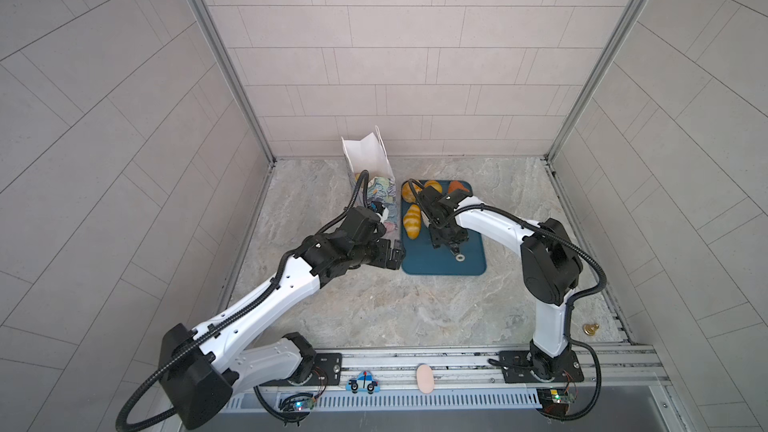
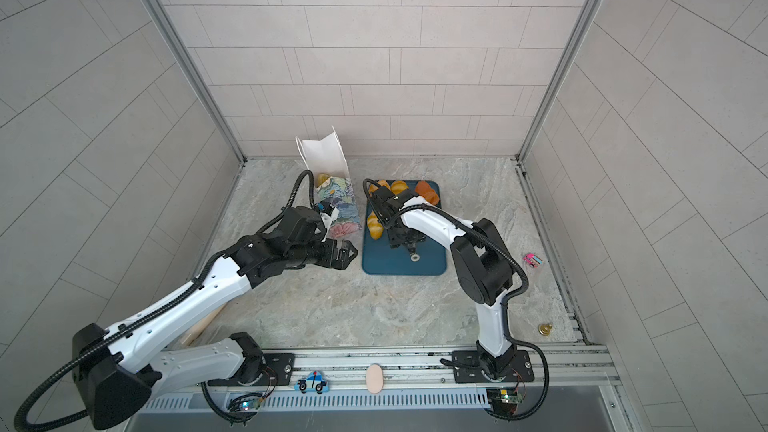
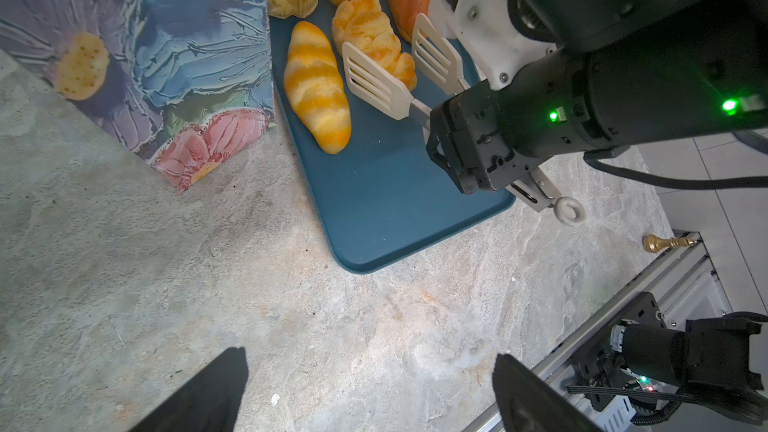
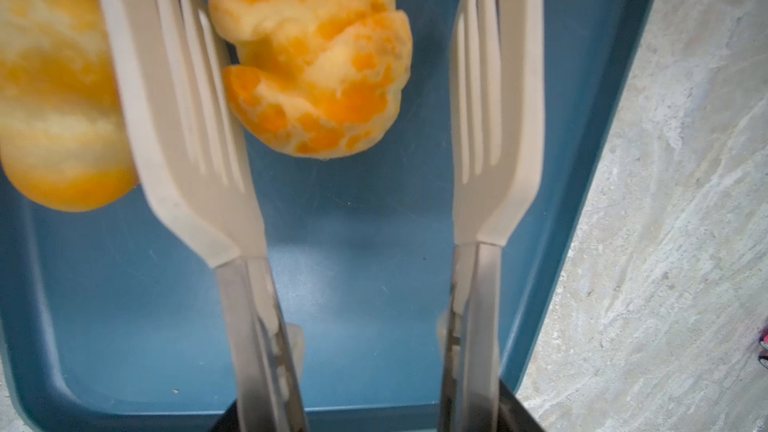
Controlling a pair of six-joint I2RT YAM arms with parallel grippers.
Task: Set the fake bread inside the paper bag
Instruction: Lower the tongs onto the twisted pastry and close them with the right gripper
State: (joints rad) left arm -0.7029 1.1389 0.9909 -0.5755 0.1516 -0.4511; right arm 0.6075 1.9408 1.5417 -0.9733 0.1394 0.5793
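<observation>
The paper bag [image 1: 368,155] [image 2: 322,153] [image 3: 166,56] stands open at the back, with one piece of fake bread [image 2: 323,179] showing inside it. To the bag's right, a blue tray [image 1: 440,261] [image 4: 353,284] holds a striped roll [image 1: 412,222] [image 3: 318,85], a croissant [image 3: 374,35] [image 4: 316,60], an orange-brown piece [image 2: 428,192] and others. My right gripper [image 1: 446,238] [image 4: 370,413] is shut on beige tongs [image 3: 374,81] [image 4: 187,118]. The tongs' blades stand apart on either side of the croissant. My left gripper [image 2: 347,255] [image 3: 370,355] hangs open and empty beside the tray's near left corner.
A brass knob [image 1: 590,329] [image 3: 665,241] lies near the right rail. A small pink toy [image 2: 532,260] sits right of the right arm. A car-shaped toy [image 1: 364,382] and a pink oval [image 1: 424,379] rest on the front rail. Walls enclose three sides.
</observation>
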